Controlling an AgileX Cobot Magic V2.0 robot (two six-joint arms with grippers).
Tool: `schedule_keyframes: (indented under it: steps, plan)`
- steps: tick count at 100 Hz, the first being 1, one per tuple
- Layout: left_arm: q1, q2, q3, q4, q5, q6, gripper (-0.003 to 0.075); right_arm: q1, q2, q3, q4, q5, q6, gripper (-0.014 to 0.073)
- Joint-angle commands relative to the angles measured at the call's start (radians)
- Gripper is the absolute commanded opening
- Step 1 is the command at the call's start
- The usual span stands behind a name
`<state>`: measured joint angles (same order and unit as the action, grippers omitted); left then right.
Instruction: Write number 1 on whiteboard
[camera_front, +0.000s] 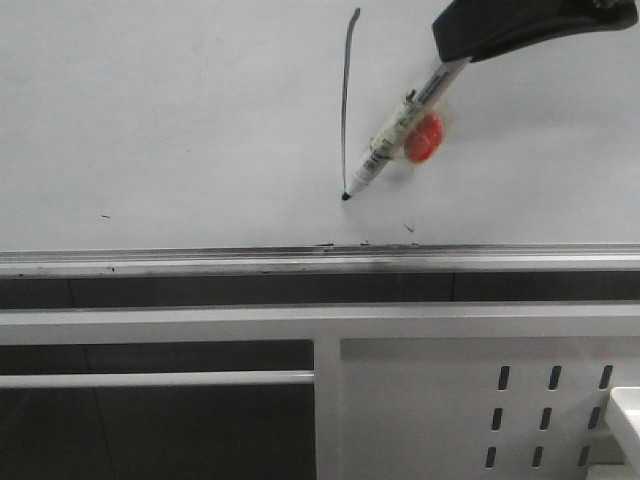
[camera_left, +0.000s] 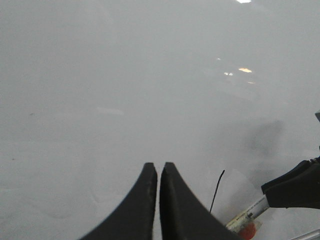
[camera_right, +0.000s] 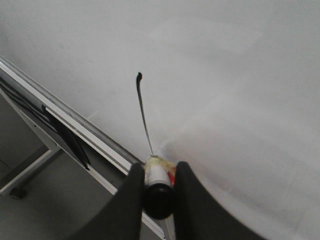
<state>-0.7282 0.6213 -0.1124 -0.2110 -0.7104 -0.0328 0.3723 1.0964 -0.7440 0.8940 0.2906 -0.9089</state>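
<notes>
The whiteboard (camera_front: 180, 110) fills the upper part of the front view, with its silver rail (camera_front: 200, 258) below. On it is the number 1 (camera_front: 345, 100), a thin tall black stroke. My right gripper (camera_front: 462, 52) comes in from the upper right and is shut on a white marker (camera_front: 400, 125) with a red blob on its side; the marker tip touches the lower end of the stroke. In the right wrist view the fingers (camera_right: 131, 192) clamp the marker (camera_right: 159, 186) and the stroke (camera_right: 143, 112) runs away from it. My left gripper (camera_left: 158, 167) is shut and empty near the board.
Below the rail are a white frame bar (camera_front: 300, 322) and a white perforated metal panel (camera_front: 480, 410) at the lower right. Small black specks (camera_front: 408, 229) mark the board near the rail. The stroke (camera_left: 217, 190) and right gripper (camera_left: 295, 187) also show in the left wrist view.
</notes>
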Motion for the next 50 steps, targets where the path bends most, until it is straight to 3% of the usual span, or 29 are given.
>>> schedule_keyframes:
  steps: [1,13,26,38,45,50]
  plan:
    - [0.003,0.001,-0.028,0.002,-0.065,0.001,-0.0020,-0.003,-0.012,-0.038,0.005,-0.056,-0.014,-0.0069]
    - [0.003,0.001,-0.028,0.047,-0.060,0.001,-0.0020,0.016,-0.066,-0.055,0.036,0.144,-0.014,-0.0069]
    - [0.003,0.003,-0.035,0.341,0.013,-0.010,-0.0020,0.046,-0.134,-0.066,0.017,0.281,-0.047,-0.0069]
    - [-0.002,0.038,-0.072,0.499,0.182,-0.062,-0.0017,0.064,-0.151,-0.089,-0.066,0.348,-0.067,-0.0069]
    - [-0.022,0.077,-0.096,0.635,0.237,-0.062,0.0024,0.074,-0.149,-0.106,-0.087,0.373,-0.067,-0.0069]
    - [-0.045,0.114,-0.118,0.726,0.265,-0.062,0.0097,0.081,-0.149,-0.119,-0.095,0.375,-0.067,-0.0069]
